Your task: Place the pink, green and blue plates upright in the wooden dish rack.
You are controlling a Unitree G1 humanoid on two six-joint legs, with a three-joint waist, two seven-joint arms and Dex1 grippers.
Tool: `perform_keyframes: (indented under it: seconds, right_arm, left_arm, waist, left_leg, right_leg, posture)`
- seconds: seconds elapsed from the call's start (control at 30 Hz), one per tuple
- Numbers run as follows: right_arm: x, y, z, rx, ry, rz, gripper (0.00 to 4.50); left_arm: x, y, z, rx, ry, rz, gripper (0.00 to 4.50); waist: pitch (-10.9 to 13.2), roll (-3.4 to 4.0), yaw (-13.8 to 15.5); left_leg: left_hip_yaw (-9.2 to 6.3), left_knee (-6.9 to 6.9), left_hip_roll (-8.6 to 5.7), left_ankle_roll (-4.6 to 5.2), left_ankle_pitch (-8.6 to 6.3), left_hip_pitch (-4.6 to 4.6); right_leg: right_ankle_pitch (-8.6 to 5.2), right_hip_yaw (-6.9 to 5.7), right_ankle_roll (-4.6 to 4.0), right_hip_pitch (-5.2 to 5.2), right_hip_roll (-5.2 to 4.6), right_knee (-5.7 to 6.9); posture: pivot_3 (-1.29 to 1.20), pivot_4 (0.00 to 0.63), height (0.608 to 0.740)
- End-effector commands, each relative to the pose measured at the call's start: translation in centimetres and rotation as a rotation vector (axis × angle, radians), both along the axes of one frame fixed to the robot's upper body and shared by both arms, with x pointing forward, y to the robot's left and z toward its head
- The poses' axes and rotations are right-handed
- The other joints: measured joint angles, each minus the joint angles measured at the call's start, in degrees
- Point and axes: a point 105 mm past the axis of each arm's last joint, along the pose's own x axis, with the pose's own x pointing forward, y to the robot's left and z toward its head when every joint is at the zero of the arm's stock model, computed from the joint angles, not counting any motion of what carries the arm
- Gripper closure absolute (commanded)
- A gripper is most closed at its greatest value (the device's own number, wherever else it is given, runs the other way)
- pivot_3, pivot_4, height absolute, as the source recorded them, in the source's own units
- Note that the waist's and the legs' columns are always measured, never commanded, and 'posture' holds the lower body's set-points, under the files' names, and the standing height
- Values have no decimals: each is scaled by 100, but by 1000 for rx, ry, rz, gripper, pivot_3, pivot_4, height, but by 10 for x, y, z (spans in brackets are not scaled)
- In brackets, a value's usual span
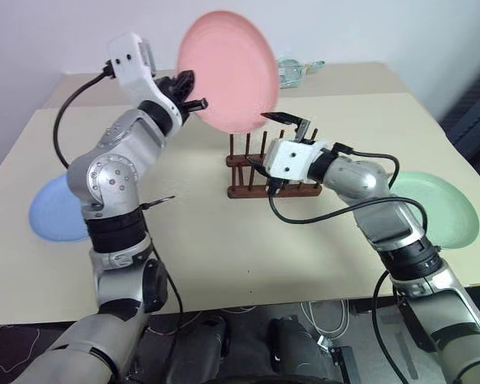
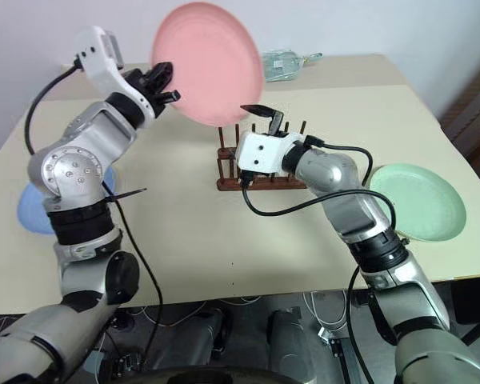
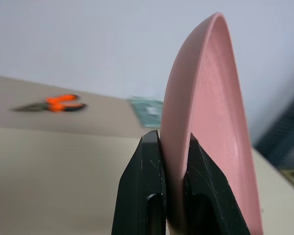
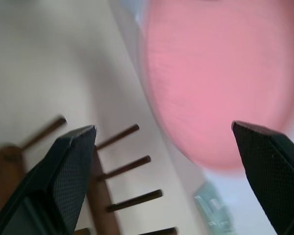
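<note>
The pink plate (image 1: 228, 70) is held up in the air on its edge, above and just behind the wooden dish rack (image 1: 246, 190). My left gripper (image 1: 194, 90) is shut on its left rim; the left wrist view shows both fingers (image 3: 147, 186) pinching the plate (image 3: 206, 122). My right gripper (image 1: 256, 138) stands open in front of the rack, under the plate, holding nothing. Its wrist view shows the plate (image 4: 220, 78) and the rack's pegs (image 4: 122, 169) between wide jaws. The blue plate (image 1: 52, 210) lies flat at the table's left edge, the green plate (image 1: 436, 210) flat at the right.
A clear glass object (image 1: 292, 70) lies on the far table behind the rack. Orange-handled scissors (image 3: 63, 103) lie on that far surface too. The beige table (image 1: 224, 256) ends close in front of me, with cables hanging below it.
</note>
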Motion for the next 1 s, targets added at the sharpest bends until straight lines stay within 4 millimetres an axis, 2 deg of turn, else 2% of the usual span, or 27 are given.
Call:
perform_keyframes:
  seconds: [0.03,0.1,0.3,0.33,0.43,0.5,0.53,0.57,0.63,0.7,0.8,0.93,1.0]
  right_arm:
    - [14,-8,15,-84,-171,-60,239]
    - [21,-16,17,-99,-213,-107,847]
    - [22,-21,22,-69,-274,-143,3942]
    - [21,-20,22,-66,-283,-140,4434]
    - [17,-16,26,-47,-311,-122,4500]
    - [12,-13,31,-30,-329,-106,4500]
    - [10,-12,32,-25,-335,-101,4500]
    - [8,-13,34,-22,-341,-100,4500]
    - [4,-19,38,-4,-351,-103,4500]
    - [-1,-32,46,79,-339,-124,4500]
    - [-11,-55,61,300,-242,-128,4500]
    - [-29,-71,57,583,86,-25,4500]
    - [-38,-75,61,682,186,25,4500]
  left_arm:
    - [-12,-14,15,-26,-50,-69,4498]
    - [-14,-16,12,-43,-33,-90,4500]
    - [-16,-20,-2,-49,20,-148,4500]
    - [-17,-21,-5,-49,27,-158,4126]
    - [-18,-24,-7,-72,36,-178,2865]
    - [-18,-24,-3,-91,23,-179,1787]
    - [-17,-23,-1,-91,14,-173,1443]
    - [-16,-20,2,-88,-6,-153,834]
    - [-12,-6,8,-97,-37,-95,36]
    - [-7,14,11,-51,-79,-5,36]
    - [-6,39,4,148,-155,74,36]
    - [-11,56,-30,427,-191,53,36]
    - [-18,58,-51,511,-178,-19,36]
  waist:
    - [1,0,-8]
    - [1,0,-22]
    - [1,0,-23]
    - [1,-1,-14]
    - [1,0,-7]
    - [1,-1,-1]
    - [1,-1,0]
    - [1,-1,-1]
    - [1,-1,-1]
    - [1,-1,-2]
    - [0,2,-41]
    - [0,3,-43]
    - [5,68,-27]
  left_leg:
    - [0,0,0,0,2,0]
    - [3,0,0,-3,4,-1]
    - [3,-3,1,-4,5,-1]
    - [2,-3,1,-4,5,-1]
    - [3,-2,1,-4,5,-1]
    - [3,-1,0,-4,5,-1]
    - [3,0,0,-4,5,-1]
    - [3,-1,0,-4,5,-1]
    - [3,-1,0,-4,5,-1]
    - [2,-3,1,-4,5,-1]
    - [5,-6,1,-5,5,-1]
    - [4,-10,3,-3,5,0]
    - [3,-11,2,6,0,0]
  right_leg:
    - [0,1,0,-3,0,2]
    - [0,7,0,-8,2,7]
    - [0,10,-1,-10,5,8]
    - [0,10,-1,-10,6,8]
    - [0,10,-1,-8,6,7]
    - [0,10,-1,-7,6,7]
    - [0,10,-1,-7,6,7]
    - [0,10,-1,-7,6,7]
    - [0,10,-1,-7,6,7]
    - [0,10,-1,-8,7,7]
    - [0,14,-2,-10,8,8]
    - [0,16,-4,-9,8,5]
    - [1,18,-8,-7,5,3]
  posture:
    - [0,150,719]
    - [0,150,719]
    - [0,150,719]
    - [0,150,719]
    - [0,150,719]
    - [0,150,719]
    - [0,150,719]
    - [0,150,719]
    - [0,150,719]
    - [0,150,719]
    - [0,150,719]
    - [0,150,719]
    - [0,150,719]
